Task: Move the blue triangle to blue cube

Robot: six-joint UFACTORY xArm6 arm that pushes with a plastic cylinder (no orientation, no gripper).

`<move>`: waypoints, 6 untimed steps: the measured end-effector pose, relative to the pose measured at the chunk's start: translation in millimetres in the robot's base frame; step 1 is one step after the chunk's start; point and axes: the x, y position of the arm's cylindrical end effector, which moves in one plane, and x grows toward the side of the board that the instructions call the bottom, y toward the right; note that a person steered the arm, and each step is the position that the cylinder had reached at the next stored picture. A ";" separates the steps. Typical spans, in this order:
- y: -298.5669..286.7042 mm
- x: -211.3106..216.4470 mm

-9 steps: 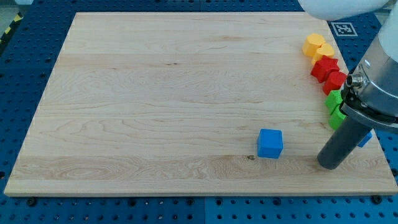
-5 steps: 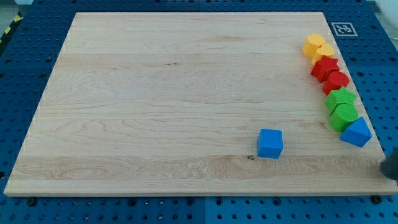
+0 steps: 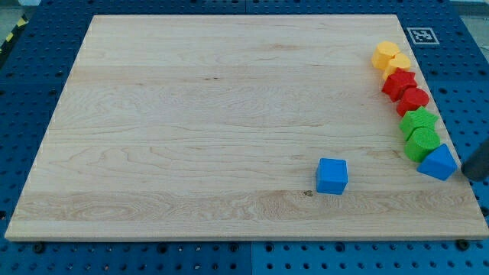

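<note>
Two blue blocks mattered here. The blue triangle (image 3: 438,163) sat just to the view's left of my tip (image 3: 472,173), which showed only as a dark shape at the view's right edge, off the board (image 3: 214,122); whether it touched the triangle I could not tell. It was a bare rod, so it had nothing to spread or pinch. Farther left of the tip, past the triangle and slightly lower, lay the blue cube (image 3: 331,176). A leftward push looked right. Above the tip stood two green blocks (image 3: 419,131), two red blocks (image 3: 406,91) and two yellow blocks (image 3: 391,57).
</note>
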 end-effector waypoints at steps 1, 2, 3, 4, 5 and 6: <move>-23.4 -4.7; -31.6 -2.4; -30.6 3.4; -24.0 14.1; -41.2 12.8; -76.7 12.5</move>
